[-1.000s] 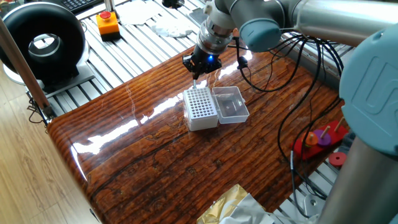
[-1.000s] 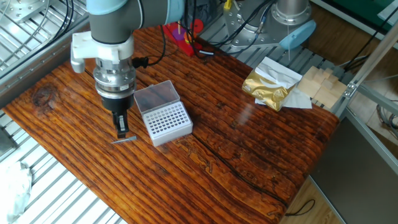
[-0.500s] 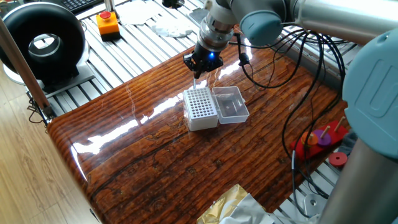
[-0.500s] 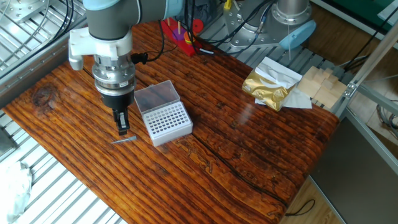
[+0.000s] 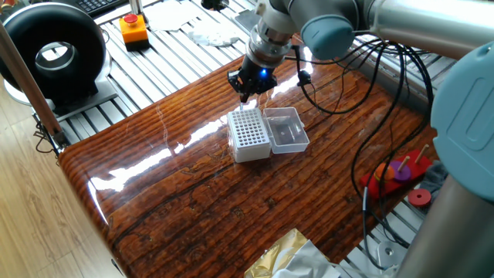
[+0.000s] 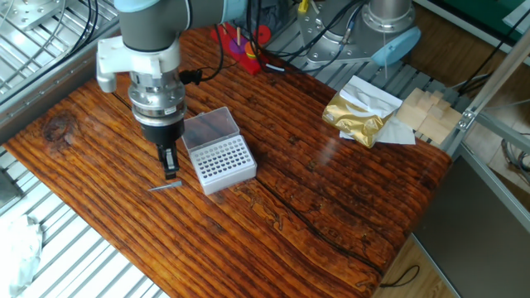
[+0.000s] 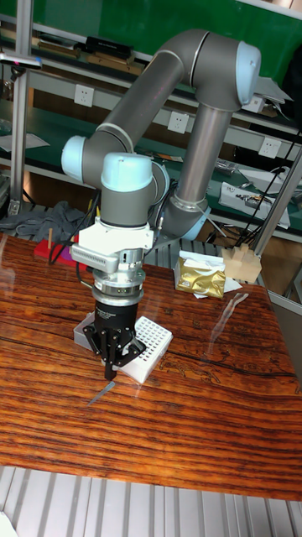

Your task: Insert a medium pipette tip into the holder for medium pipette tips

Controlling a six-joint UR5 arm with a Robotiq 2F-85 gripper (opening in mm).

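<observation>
Hand (image 6: 171,171) hangs point-down just above desk (image 6: 315,199), beside white holder for medium pipette tips (image 6: 222,163). Fingers drawn close together, nothing visibly between them; cannot tell whether fully closed. Medium pipette tip (image 6: 165,187) lies flat on desk just below hand, apart from fingertips, near holder's corner. Holder's clear lid (image 6: 209,128) open, lying flat behind grid. Tall fixed view: hand (image 7: 111,371) over tip (image 7: 102,392), holder (image 7: 144,347) just behind. Gold foil packet (image 6: 358,114) well apart at desk edge.
</observation>
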